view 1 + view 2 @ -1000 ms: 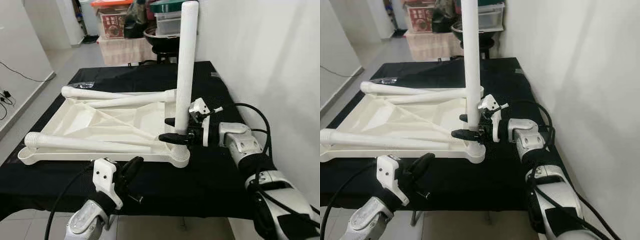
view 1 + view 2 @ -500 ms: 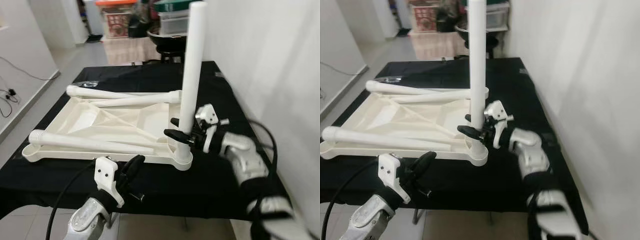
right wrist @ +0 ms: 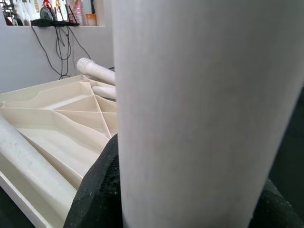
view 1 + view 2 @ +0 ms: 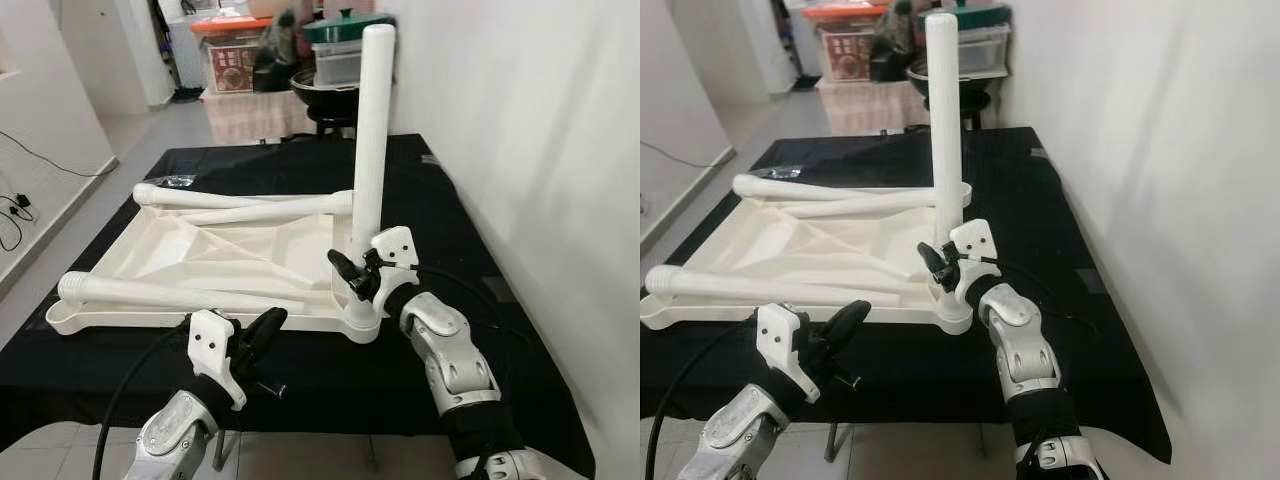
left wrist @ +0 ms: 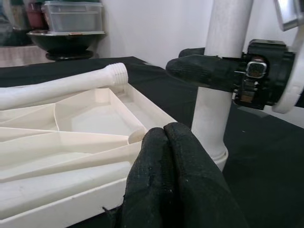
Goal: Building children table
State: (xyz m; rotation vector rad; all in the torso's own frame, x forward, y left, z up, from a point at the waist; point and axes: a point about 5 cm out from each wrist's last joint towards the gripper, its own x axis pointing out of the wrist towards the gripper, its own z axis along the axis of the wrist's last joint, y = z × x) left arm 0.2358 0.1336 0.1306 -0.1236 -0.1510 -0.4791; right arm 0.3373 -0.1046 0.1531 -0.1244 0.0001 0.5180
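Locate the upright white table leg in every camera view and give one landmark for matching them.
Left eye view: upright white plastic table leg, centre-right, in the tabletop's near right corner socket.
Right eye view: centre.
Left wrist view: upper right.
Right wrist view: close up, across the middle.
Shared landmark: right gripper clamped low on it.

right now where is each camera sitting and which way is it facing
Left eye view: on the head, looking forward and down at the upturned white tabletop on the black cloth; both silver arms show.
Right eye view: the head's other eye, same scene; right tool clamps the upright leg.
Left wrist view: along the shut left tool, facing that leg's base.
Right wrist view: pressed against the leg, tabletop ribs behind.
Shared: all four see the upright leg and the tabletop.
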